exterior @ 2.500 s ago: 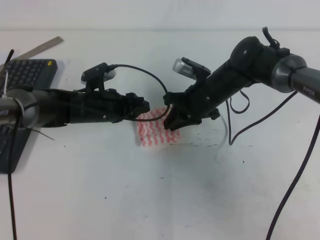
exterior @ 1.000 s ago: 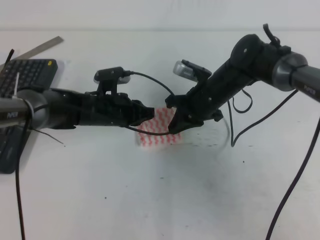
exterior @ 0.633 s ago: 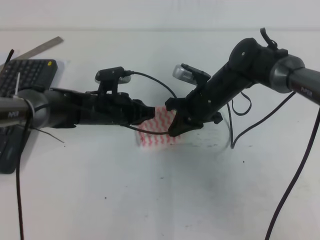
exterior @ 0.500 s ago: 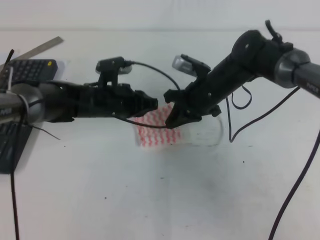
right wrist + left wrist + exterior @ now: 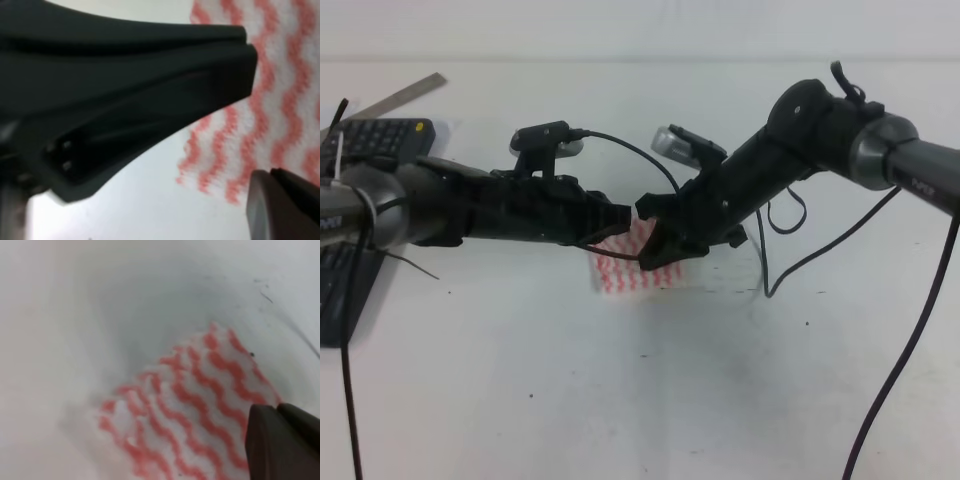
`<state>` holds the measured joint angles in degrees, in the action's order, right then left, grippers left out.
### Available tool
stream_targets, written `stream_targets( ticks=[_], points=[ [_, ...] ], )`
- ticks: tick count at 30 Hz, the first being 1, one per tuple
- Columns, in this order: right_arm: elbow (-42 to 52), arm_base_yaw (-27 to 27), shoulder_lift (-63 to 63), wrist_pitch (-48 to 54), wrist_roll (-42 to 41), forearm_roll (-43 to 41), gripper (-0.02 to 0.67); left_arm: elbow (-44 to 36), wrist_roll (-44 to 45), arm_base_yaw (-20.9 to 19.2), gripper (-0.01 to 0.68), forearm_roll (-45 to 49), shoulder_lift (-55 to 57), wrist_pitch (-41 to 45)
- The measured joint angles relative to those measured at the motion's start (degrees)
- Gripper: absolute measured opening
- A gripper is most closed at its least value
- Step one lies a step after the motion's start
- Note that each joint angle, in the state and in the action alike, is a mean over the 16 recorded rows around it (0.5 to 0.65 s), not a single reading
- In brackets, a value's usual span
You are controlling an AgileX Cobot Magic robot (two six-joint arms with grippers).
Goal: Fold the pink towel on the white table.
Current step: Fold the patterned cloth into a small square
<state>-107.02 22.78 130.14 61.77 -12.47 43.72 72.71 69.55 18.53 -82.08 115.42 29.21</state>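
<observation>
Exterior high view: pink towel [image 5: 630,268] lies folded on white table [image 5: 650,390], mid-table. Left gripper [image 5: 616,216] and right gripper [image 5: 655,248] meet above it; finger state of either cannot be told.

The towel [image 5: 190,405] is soft, nubbly woven cloth; the table [image 5: 640,400] is smooth and matt; the grippers' fingers [image 5: 125,95] are matt black plastic.
</observation>
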Motion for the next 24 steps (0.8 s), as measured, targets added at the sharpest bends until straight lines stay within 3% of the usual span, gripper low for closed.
stream_targets(
  ticks=[24],
  points=[
    [-1.49, -0.83, 2.71, -0.28, 6.22, -6.67, -0.017, -0.01, 0.30, -0.32, -0.002, 0.86, 0.22, -3.98]
  ],
)
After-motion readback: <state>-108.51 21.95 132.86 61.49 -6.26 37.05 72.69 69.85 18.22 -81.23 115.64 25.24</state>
